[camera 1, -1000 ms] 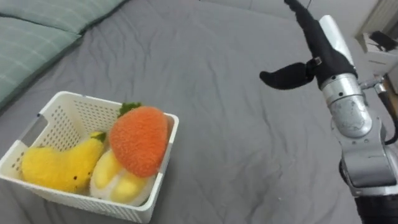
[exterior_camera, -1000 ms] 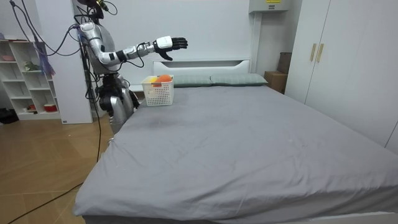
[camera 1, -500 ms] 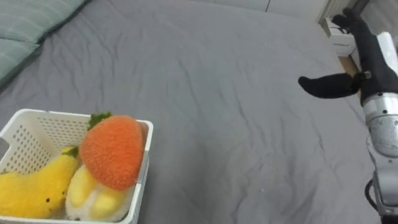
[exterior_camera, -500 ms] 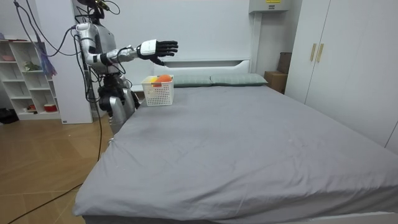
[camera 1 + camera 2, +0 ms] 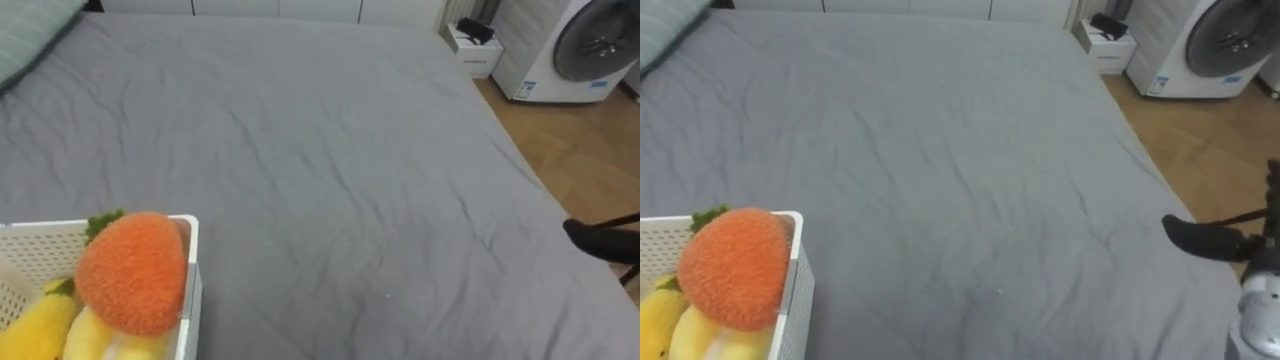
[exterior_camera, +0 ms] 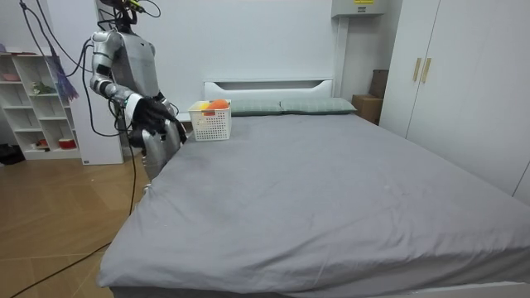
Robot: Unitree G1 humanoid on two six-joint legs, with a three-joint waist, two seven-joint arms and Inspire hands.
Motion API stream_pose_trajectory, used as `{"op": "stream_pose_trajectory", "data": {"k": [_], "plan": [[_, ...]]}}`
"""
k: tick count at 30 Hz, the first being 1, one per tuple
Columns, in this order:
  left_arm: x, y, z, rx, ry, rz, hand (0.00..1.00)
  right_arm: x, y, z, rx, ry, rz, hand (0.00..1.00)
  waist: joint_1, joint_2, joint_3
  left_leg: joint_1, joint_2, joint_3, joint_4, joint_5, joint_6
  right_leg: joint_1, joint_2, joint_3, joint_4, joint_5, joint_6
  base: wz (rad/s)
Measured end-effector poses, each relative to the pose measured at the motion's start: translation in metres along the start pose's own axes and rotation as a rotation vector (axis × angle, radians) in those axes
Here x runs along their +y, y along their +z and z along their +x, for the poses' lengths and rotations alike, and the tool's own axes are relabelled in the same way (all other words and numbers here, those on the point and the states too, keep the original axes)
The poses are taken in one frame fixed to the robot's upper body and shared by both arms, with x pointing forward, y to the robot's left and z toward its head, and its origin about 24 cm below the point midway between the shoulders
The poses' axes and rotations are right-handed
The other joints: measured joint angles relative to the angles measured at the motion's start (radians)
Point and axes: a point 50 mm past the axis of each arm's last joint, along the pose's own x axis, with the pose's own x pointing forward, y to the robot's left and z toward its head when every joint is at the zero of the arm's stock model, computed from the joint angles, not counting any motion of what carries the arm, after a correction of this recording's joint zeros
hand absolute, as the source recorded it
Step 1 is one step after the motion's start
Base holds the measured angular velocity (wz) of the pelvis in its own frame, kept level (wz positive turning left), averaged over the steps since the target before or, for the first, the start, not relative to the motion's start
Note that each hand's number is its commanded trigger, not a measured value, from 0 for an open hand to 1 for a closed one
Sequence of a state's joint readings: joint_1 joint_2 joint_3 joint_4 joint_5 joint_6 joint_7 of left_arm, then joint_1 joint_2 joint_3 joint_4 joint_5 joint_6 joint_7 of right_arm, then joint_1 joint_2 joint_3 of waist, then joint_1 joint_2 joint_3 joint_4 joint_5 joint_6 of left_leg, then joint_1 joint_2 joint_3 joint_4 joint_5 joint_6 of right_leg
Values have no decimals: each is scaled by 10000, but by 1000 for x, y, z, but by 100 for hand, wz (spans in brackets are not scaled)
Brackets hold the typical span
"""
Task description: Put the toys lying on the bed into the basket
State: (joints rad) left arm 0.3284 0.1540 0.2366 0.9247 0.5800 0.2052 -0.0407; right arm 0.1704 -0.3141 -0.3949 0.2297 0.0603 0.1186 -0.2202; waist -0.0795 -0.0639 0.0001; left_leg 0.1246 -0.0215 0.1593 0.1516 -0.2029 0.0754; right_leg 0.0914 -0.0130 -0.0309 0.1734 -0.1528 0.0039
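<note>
Several plush toys heaped in the basket (image 5: 192, 292) at the lower left, nearest of all. On top, an orange toy (image 5: 130, 270) with a green tuft at its upper left, resting against the basket's right wall. To its left a yellow toy (image 5: 35, 325), and a paler one beneath. All of them inside the white lattice walls, with the basket itself set on the bed (image 5: 330, 160), grey and lightly creased.

At the right edge of the eye views, level with the bed's side, the right hand (image 5: 1205, 240). One dark finger stretched straight toward the bed, touching nothing. In the room view, hangs low before the hips with fingers loose and apart, empty.

By that same view, stands on the wood floor (image 5: 570, 150) at the bed's side near the head end, on the room view's left. Basket close by, just short of the pillows.

Farther off, a corner of a green pillow (image 5: 30, 35) at the upper left. Beyond the bed's far corner at the upper right, a small white cabinet (image 5: 478, 58) with something dark on top, then a washer (image 5: 590, 45).
</note>
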Motion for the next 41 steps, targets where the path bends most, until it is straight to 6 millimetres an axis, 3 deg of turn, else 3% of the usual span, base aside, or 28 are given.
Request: {"op": "stream_pose_trajectory", "data": {"k": [5,8,10,13,19,25,28,34,41], "plan": [[1,-4,0,108,349,-151,0,-12,-57,-11,2300,-857,288,0,-85,-23,1,-93,29,1,25,-18,-22,-40,-1,-21,-15,0,-2,-2],[1,-4,0,127,376,-148,0,-16,-101,-27,4218,-1190,508,0,-100,-49,14,-91,29,-2,7,-21,-30,-28,0,-16,-31,-29,-44,0],[1,-4,0,134,375,-159,0,-18,-139,-48,5982,-1376,297,0,-95,-47,15,-88,29,-3,-8,-27,-40,-32,5,-31,-50,-56,-69,0],[0,-7,-1,183,316,-324,0,-21,-175,-79,7941,-1562,93,0,-110,-52,18,5,29,6,-8,-24,-51,37,19,-27,-48,-82,-88,0],[-5,-10,0,448,141,-332,0,-19,-215,-131,10451,-973,-251,0,-27,-51,2,122,37,9,-81,-49,-88,91,16,7,-3,-205,-137,0],[-12,-6,2,549,-19,-335,0,-3,-231,-166,11894,535,-1212,0,55,7,3,268,44,39,-79,-55,-98,188,26,-18,-20,-202,-146,0],[-15,-5,1,539,-44,-406,0,4,-234,-175,12365,1534,-1720,0,60,88,6,290,44,37,-70,-55,-98,199,27,-19,-16,-197,-146,0],[-25,0,0,519,-88,-630,0,19,-229,-168,12079,3253,-3256,0,89,319,5,236,44,20,-80,-60,-104,189,36,-12,-22,-199,-148,0],[-27,6,1,534,-136,-496,0,31,-222,-154,11273,4954,-5462,0,350,361,-2,290,51,9,-15,-54,-111,194,105,-29,13,-209,-162,0]]}}
